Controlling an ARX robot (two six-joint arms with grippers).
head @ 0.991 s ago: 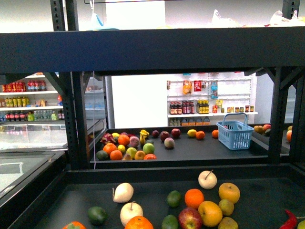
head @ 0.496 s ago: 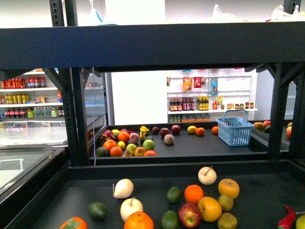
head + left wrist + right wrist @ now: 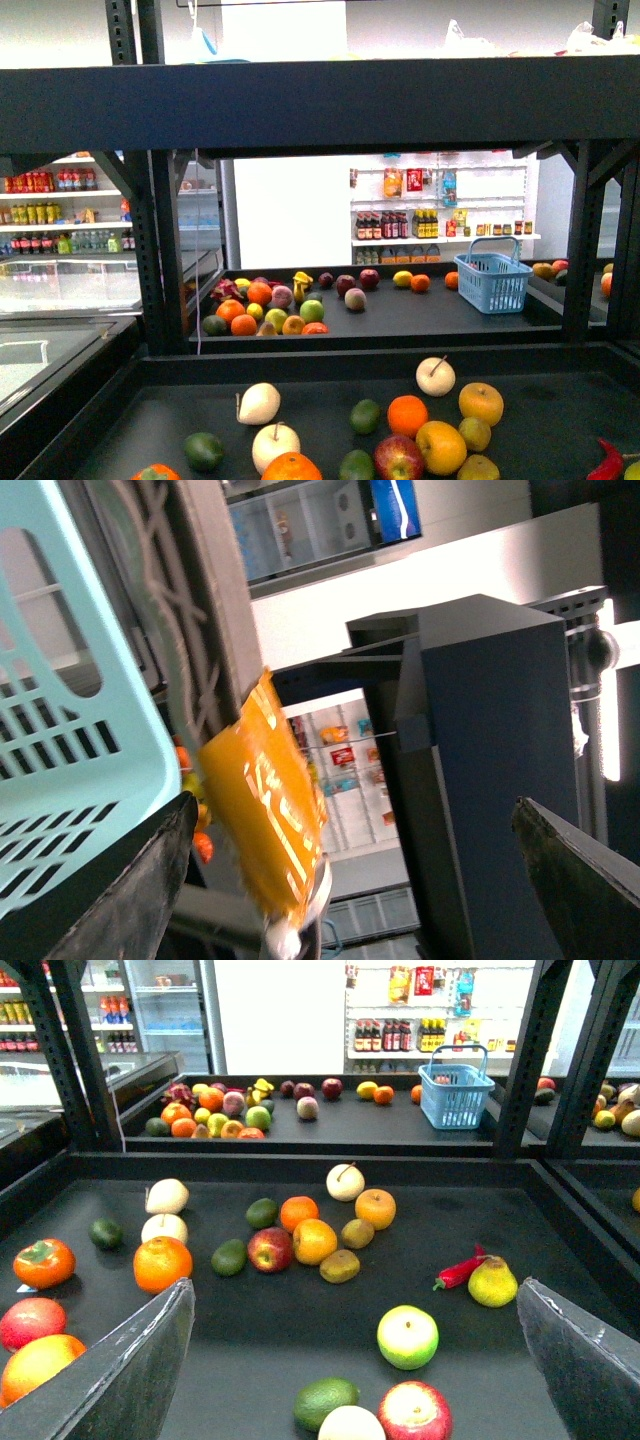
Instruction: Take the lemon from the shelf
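Compared with half a second ago, the whole scene sits a little lower in the front view, so the camera has tipped slightly; the fruits themselves lie as before. The shelf fills this view with its dark beam and perforated uprights. The lemon lies on the far tray, just beside a small orange fruit and to the left of the blue basket; it is well apart from both arms. On the near tray lie many fruits, among them an orange and two golden-yellow round fruits. In the right wrist view the right gripper has its two fingers spread wide with nothing between them, above the near tray. In the left wrist view the left gripper is spread wide too and holds nothing; near it are a pale blue basket wall and an orange tag, somewhat blurred.
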